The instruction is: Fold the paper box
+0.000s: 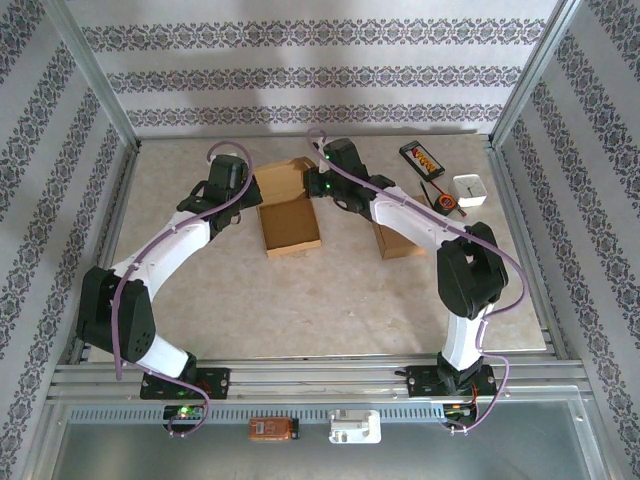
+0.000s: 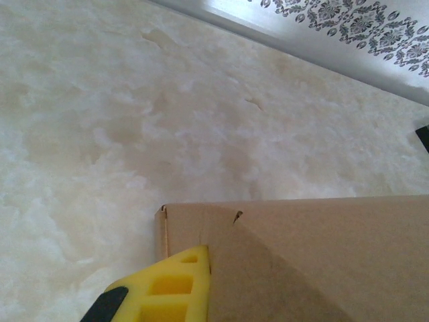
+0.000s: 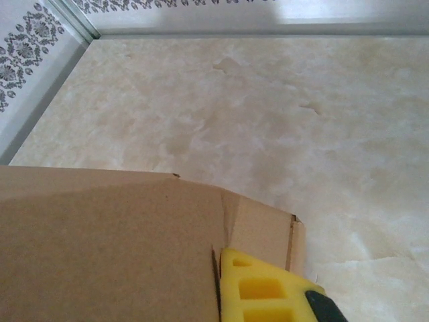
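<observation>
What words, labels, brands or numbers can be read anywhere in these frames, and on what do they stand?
No text can be read.
black packet: orange and yellow print, too small to read.
orange device at the near edge: markings too small to read.
paper box: plain cardboard, no print visible.
wallpaper: ornament bands, no words.

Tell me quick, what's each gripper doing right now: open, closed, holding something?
Left gripper: closed, pinching an edge of the cardboard box.
Right gripper: closed, pinching the same box's other side.
</observation>
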You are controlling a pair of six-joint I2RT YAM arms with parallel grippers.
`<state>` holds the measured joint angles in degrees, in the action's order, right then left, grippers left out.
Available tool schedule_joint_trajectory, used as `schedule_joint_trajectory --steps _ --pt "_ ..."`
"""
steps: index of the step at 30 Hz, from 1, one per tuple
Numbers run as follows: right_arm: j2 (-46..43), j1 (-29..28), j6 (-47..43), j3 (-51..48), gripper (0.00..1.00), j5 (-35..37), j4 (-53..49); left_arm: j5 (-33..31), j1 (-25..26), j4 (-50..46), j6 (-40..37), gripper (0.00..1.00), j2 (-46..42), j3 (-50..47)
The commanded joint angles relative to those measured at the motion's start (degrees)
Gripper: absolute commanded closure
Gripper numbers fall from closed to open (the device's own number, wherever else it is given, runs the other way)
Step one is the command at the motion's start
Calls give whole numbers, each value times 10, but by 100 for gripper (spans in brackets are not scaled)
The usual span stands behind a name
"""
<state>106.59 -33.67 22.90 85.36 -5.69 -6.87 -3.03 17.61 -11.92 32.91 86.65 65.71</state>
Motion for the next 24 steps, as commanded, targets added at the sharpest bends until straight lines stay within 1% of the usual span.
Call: schedule_joint_trajectory --steps 1,7,17,19,21,24 --pt "-16 -14 32 -27 93 -5 25 40 -1 63 25 95 -12 -11" --pt "-21 -20 46 -61 93 -5 54 42 0 86 17 95 -28 -57" --pt "-47 -32 48 -122 93 14 88 43 -1 97 25 95 -52 -106" --pt "-52 -37 45 -139 93 22 96 50 -1 105 25 95 -58 -117" --pt "-55 -42 43 -157 92 33 107 71 -1 126 16 94 -64 -135" --pt "-55 -47 49 -173 92 39 118 75 2 138 15 93 -70 -157"
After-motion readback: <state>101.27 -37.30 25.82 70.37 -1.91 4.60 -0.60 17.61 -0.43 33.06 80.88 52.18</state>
